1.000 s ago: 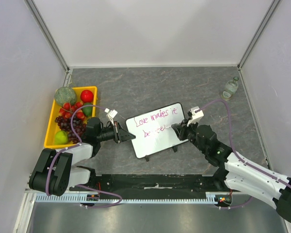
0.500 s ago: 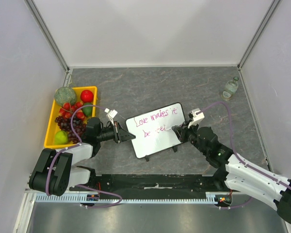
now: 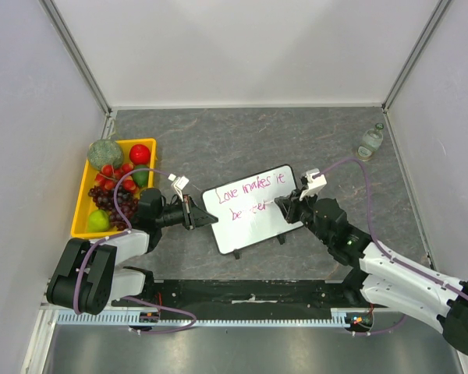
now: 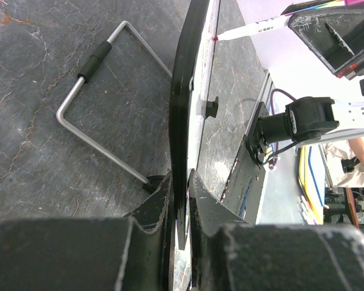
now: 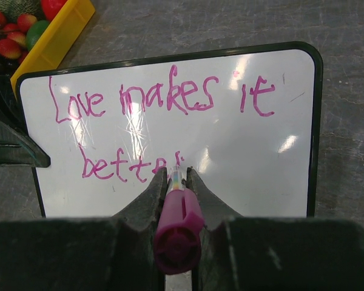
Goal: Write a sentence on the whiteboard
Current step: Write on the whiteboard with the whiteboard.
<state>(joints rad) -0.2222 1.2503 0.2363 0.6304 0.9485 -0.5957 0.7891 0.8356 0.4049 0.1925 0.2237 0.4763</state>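
The whiteboard (image 3: pixel 259 224) stands propped near the middle of the worktop (image 3: pixel 242 140), toward its near edge. The sentence (image 5: pixel 164 97) reads "Love makes it" above a second line, "better". The right end effector (image 5: pixel 177 173) is clamped on a magenta marker (image 5: pixel 177 221), its tip at that word's end. The left end effector (image 4: pixel 181 182) pinches the board's left edge.

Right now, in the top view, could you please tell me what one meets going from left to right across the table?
Fruit tray → left gripper, clamped on the board's edge → whiteboard → right gripper, holding a marker → bottle.
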